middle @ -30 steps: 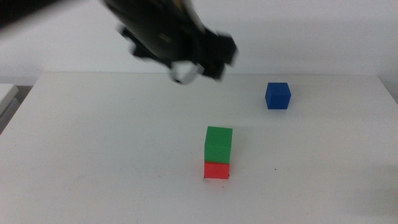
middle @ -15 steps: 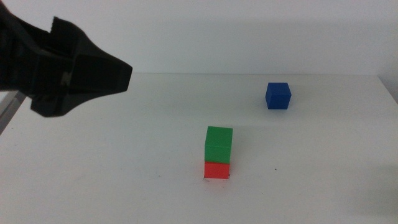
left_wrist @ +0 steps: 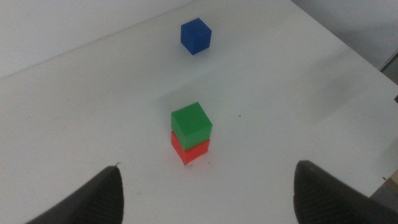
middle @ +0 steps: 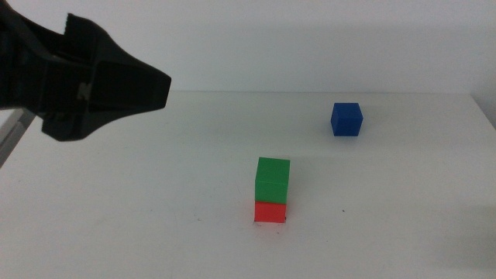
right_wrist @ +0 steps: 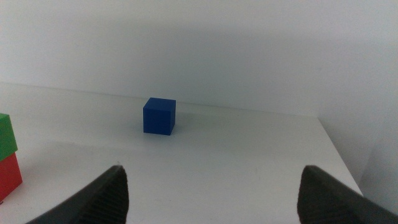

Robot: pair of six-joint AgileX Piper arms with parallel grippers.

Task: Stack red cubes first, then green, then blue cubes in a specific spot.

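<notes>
1. The green cube (middle: 272,179) is sitting squarely on top of the red cube (middle: 270,211), forming a two-high stack near the middle of the white desk (middle: 155,201), toward its near edge.
2. The blue cube (middle: 346,119) is resting alone on the desk, well apart from the stack, farther back and to the right.
3. The left tool (left_wrist: 205,186) is hovering high over the left side of the desk, its jaws spread wide and gripping nothing.
4. The right tool (right_wrist: 211,186) is waiting out of the middle view, facing the blue cube, its jaws spread wide and carrying nothing.
</notes>
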